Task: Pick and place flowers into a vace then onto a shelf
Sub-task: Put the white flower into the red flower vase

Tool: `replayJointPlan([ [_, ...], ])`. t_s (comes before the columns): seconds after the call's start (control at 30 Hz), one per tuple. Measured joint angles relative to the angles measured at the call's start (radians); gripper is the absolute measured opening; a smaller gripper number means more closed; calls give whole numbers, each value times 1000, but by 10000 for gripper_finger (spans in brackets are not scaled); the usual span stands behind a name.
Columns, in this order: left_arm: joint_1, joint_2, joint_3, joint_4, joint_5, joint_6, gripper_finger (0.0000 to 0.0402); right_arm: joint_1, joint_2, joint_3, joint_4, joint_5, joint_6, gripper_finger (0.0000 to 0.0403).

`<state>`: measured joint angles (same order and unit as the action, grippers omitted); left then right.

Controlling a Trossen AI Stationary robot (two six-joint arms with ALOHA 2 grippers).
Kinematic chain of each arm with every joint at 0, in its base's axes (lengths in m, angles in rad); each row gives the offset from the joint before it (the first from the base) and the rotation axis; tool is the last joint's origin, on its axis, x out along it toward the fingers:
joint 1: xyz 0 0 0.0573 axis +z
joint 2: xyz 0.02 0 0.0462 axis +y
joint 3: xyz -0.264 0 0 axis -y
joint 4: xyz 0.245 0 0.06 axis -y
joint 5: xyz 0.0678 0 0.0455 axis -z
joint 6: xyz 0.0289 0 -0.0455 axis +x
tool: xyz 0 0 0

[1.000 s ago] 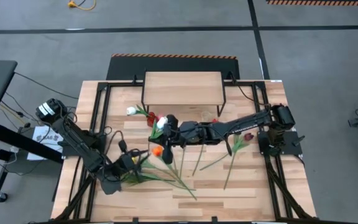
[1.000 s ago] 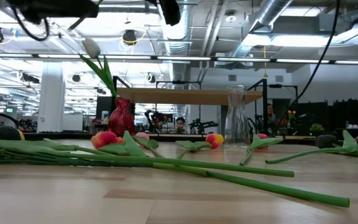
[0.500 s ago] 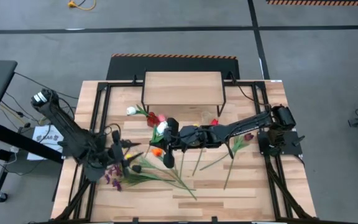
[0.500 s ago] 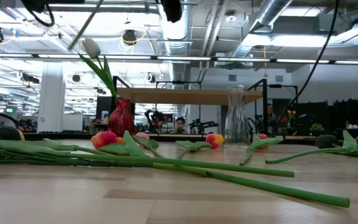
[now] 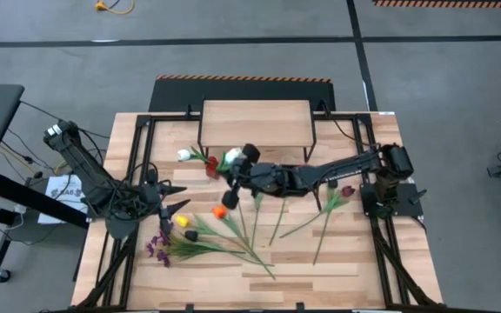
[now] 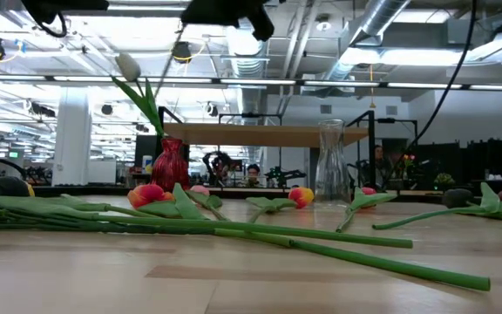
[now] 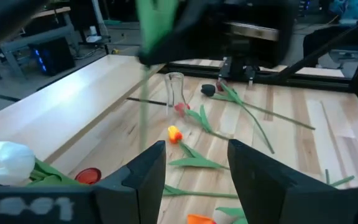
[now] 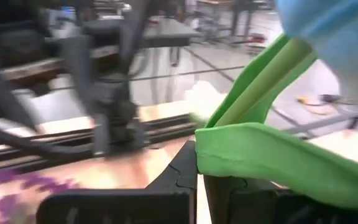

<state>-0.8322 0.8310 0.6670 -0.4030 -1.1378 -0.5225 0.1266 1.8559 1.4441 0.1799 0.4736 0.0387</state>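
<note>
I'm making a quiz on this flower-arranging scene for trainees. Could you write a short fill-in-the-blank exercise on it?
1. The right gripper has its jaws shut on a white flower with a ____ stem.
2. The left gripper holds nothing; its jaws are ____.
3. The red vase holds a tulip that is ____ in colour.
4. The clear glass vase holds ____ flowers.

Missing words: green; open; white; no
</note>
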Motion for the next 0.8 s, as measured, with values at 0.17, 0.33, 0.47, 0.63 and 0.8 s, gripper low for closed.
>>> replayJointPlan([
  [0.17,0,0,0,1,0,0,165,-50,0,0,0,13,-21,1],
  [0.33,0,0,0,1,0,0,165,-92,0,0,-1,2,-22,1],
  [0.47,0,0,0,1,0,0,165,-111,0,0,-2,-18,-22,1],
  [0.63,0,0,0,1,-1,0,165,-124,17,0,-11,-56,-21,1],
  [0.8,0,0,0,1,-1,0,165,-129,16,0,-15,-54,-22,1],
])
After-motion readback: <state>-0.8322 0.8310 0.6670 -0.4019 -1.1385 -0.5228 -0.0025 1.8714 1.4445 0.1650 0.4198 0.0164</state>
